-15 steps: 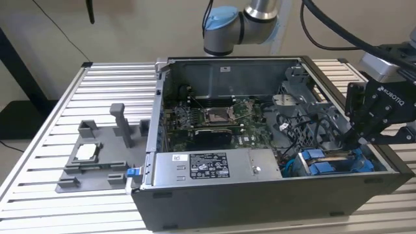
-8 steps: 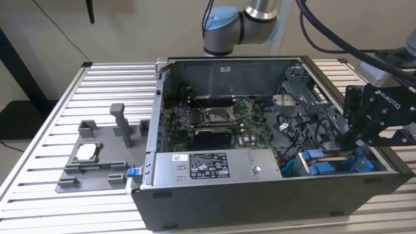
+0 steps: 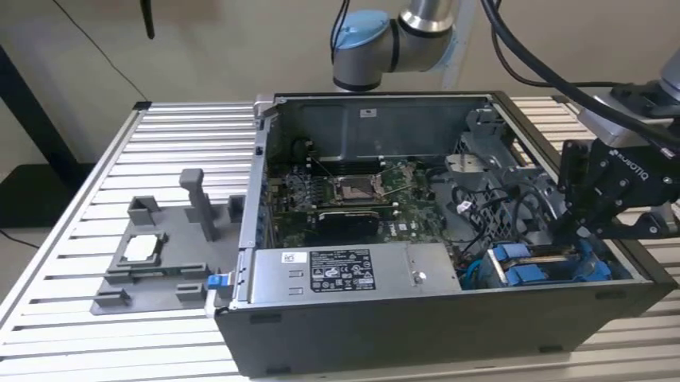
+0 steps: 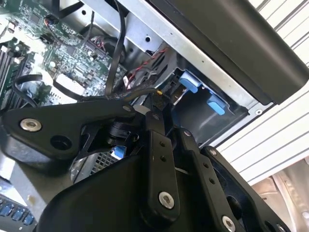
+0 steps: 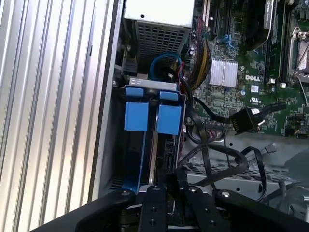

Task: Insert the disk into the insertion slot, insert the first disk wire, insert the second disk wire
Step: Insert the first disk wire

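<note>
Disk (image 3: 523, 269) in slot (image 5: 114, 150) — seemingly just below tool (image 3: 561, 232)

You'll find a black label with white print and small symbols on the grey power supply box (image 3: 340, 274), but it is too small to read in the exterior view. A short white word runs along the black body of the hand (image 3: 563, 229). A small pale sticker sits on the case's back wall (image 3: 369, 111). In the first wrist view, the green circuit board (image 5: 227, 96) carries white lettering and a small white sticker.
</note>
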Available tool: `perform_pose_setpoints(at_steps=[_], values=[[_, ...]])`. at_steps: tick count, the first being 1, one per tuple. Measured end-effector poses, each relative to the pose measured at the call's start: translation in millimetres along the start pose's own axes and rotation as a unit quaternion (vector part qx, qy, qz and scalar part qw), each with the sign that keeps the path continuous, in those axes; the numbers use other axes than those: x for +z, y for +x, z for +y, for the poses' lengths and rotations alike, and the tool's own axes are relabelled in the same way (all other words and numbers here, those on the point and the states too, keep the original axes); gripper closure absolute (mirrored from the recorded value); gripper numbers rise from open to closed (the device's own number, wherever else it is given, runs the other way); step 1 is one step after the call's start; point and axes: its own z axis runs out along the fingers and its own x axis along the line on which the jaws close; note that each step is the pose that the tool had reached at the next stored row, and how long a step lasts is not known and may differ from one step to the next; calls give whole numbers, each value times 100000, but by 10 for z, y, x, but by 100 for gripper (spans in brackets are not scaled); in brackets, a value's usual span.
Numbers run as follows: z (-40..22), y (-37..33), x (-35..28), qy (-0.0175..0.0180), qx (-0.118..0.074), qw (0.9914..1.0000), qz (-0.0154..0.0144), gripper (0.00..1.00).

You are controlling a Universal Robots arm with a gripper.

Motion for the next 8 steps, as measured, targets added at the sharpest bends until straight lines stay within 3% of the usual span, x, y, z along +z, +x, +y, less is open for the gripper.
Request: perform_pose_setpoints(at_steps=[2, 6, 8], values=[[-7, -6, 11, -39, -44, 99999, -311, 81], [-14, -6, 22, -206, 197, 99999, -344, 81], [-15, -6, 26, -111, 1658, 99985, -536, 81]])
